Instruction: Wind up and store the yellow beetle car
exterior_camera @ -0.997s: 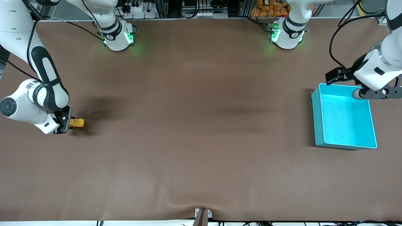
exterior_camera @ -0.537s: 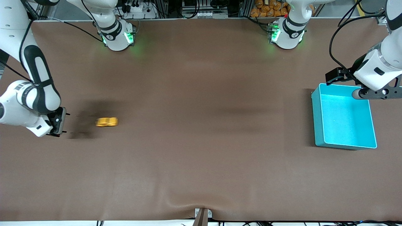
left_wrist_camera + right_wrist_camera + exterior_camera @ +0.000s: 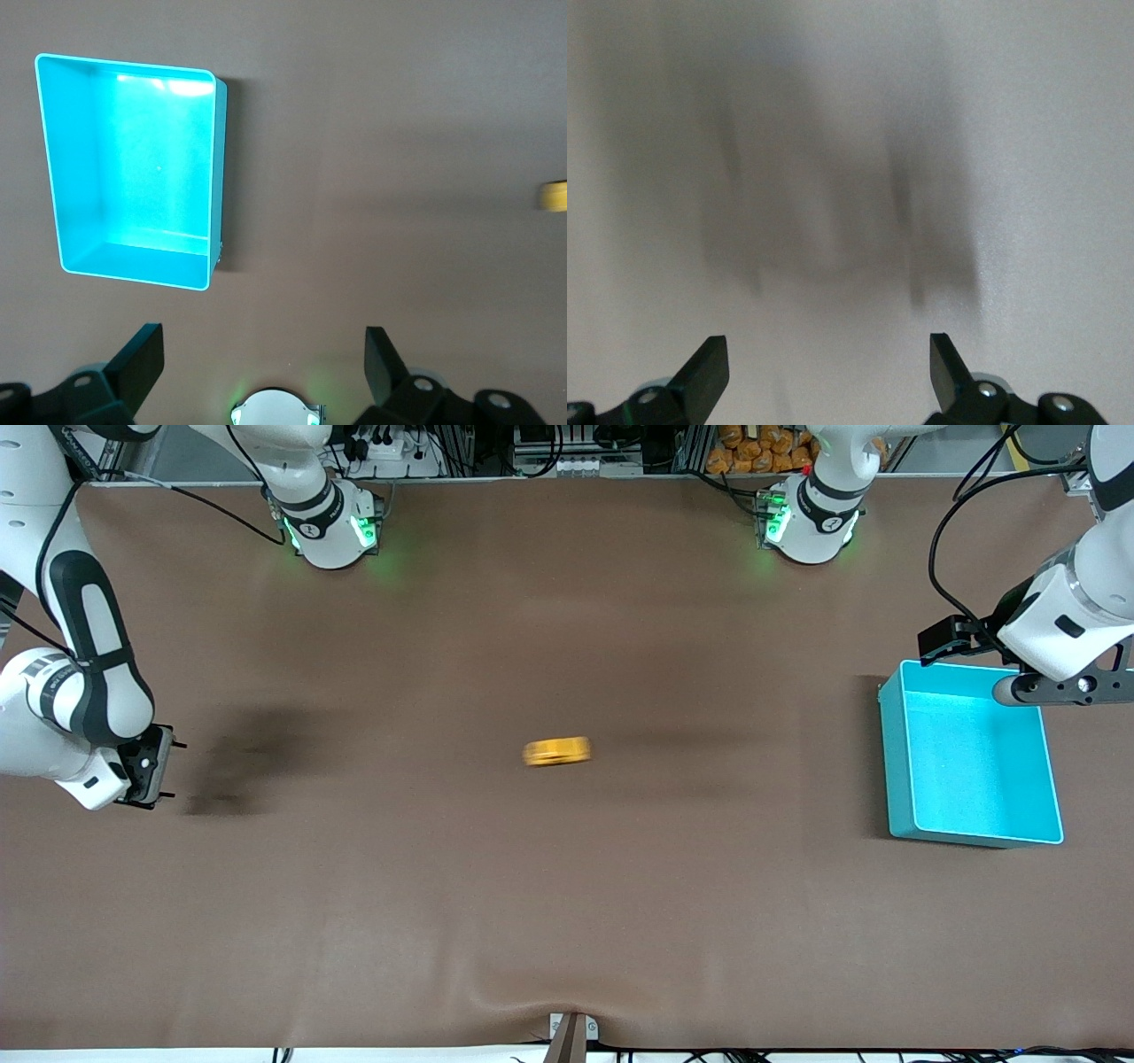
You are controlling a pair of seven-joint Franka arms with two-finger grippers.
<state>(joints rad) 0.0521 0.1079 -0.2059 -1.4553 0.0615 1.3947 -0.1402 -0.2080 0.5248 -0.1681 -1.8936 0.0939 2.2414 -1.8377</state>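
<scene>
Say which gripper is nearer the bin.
Left. The left gripper hangs open over the bin's rim; the right gripper, open, is at the right arm's end of the table.

- Both arms are glossy white with rounded shells; the right arm (image 3: 84, 646) carries long black inlays along its links and black rings at the joints.
- The two round white bases at the table's edge, the right arm's (image 3: 330, 522) and the left arm's (image 3: 811, 522), glow green at their lights, each with a black band above.
- Black cables run loosely from the bases and loop beside the left arm (image 3: 1076, 615).
- The right gripper (image 3: 164, 769) is a black block with short dark fingers.
- The left gripper (image 3: 264, 363) shows black wedge-shaped fingers on mounts with round screw heads.
- A black bracket with a bright screw sits under the left arm's wrist.
</scene>
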